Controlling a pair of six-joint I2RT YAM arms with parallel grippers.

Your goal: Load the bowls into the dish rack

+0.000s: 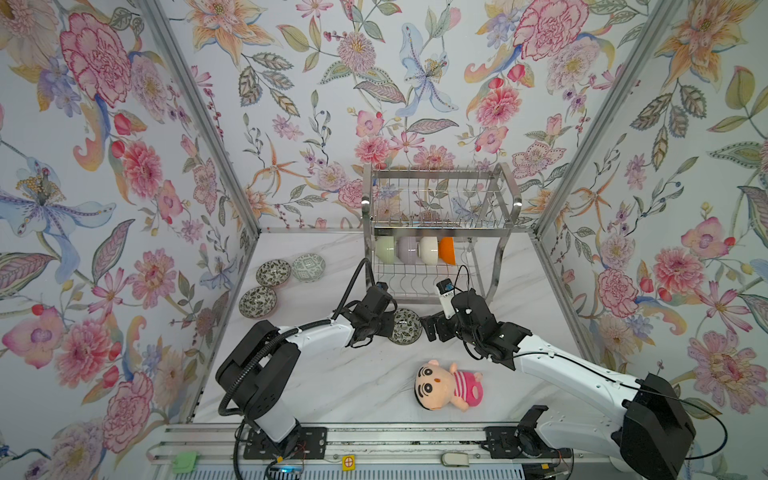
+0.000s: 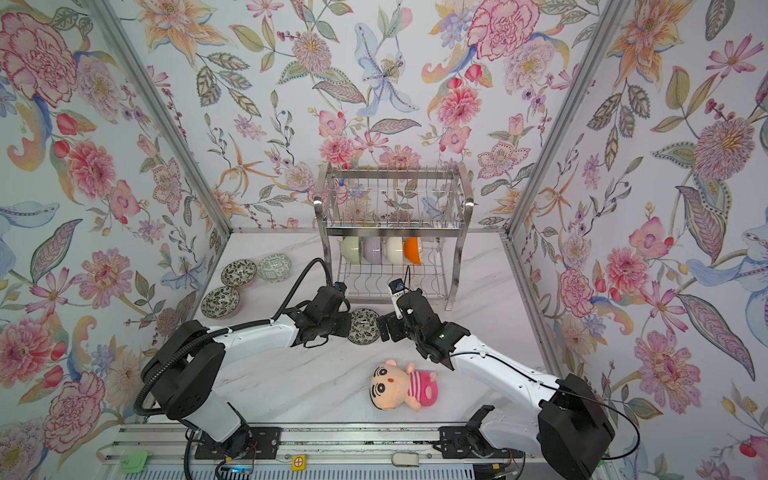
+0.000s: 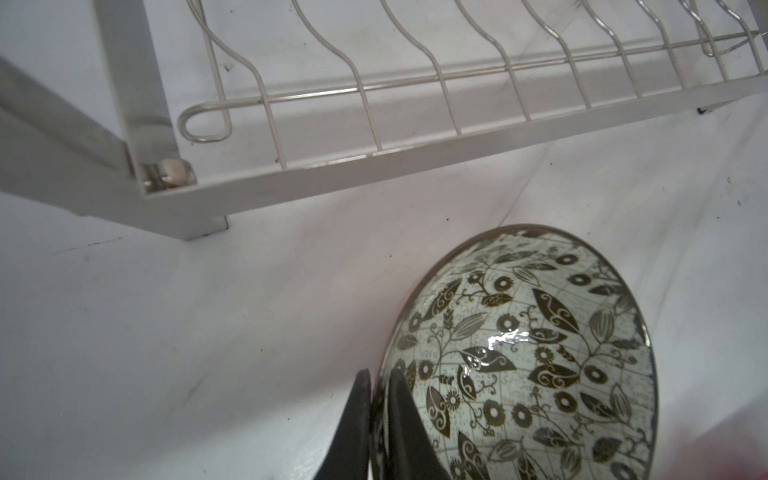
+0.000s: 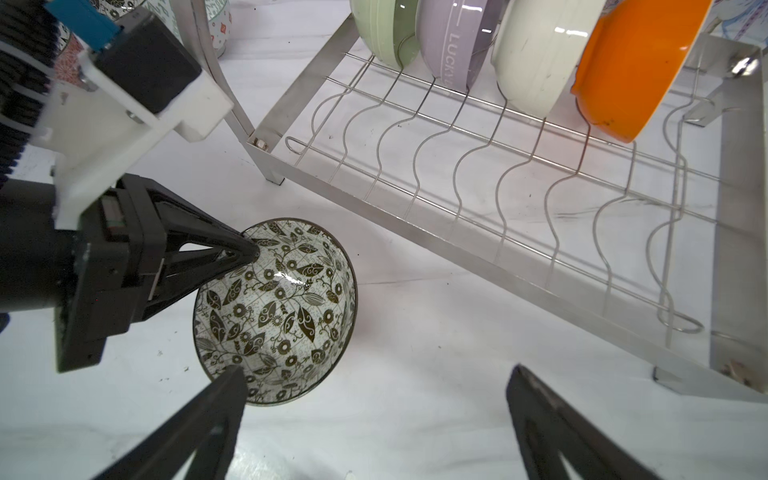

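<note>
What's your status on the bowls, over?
Left gripper shut on patterned bowl; right gripper open alongside. Four plain bowls in dish rack. Plush doll not blocking.

Cropped in the left wrist view: lower part of the leaf-patterned bowl [image 3: 540, 353], most of the left pincer [image 3: 379, 376]. Partly masked by that arm in both top views: the bowl's rim. Cut off in the right wrist view: tops of the plain bowls [image 4: 536, 58].

Green bowl [image 4: 382, 29], lavender bowl [image 4: 453, 37], cream bowl [image 4: 536, 54], orange bowl [image 4: 636, 70]; patterned bowl [image 4: 282, 316] shows dark leaves.
</note>
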